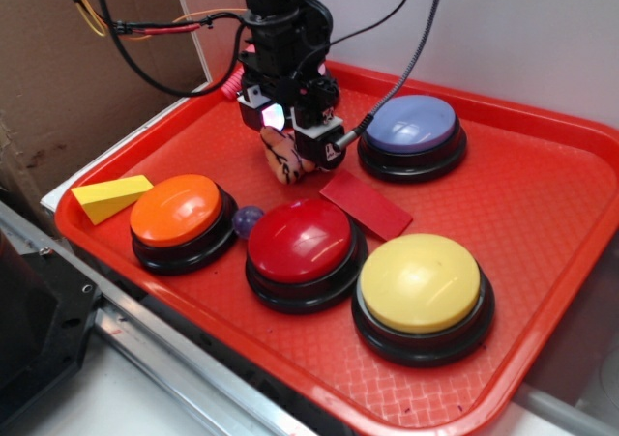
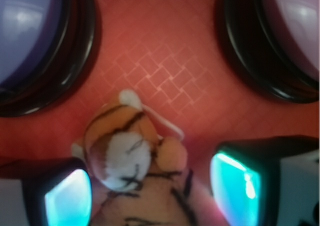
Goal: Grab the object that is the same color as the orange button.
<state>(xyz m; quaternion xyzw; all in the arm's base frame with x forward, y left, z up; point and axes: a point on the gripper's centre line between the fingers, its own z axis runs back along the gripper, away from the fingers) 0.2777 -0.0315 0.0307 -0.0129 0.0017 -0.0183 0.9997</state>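
Now w/ gripper (image 2: pixel 150 191) fingers (image 2: pixel 67 201) straddling the tiger toy (image 2: pixel 127 151) on the tray (image 1: pixel 542 223), between purple & red buttons, not clamped yet, so squeeze mid-body, then lift straight.

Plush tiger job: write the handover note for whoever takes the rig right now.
Gripper: down over the plush tiger, fingers on either side of it. It is not clamped yet; the wrist view shows a gap on one side.
Tiger: toward the back of the red tray, between the orange button and the purple button, behind the red button.
Done: approach and straddle.
Left: close the fingers, then lift the tiger clear.
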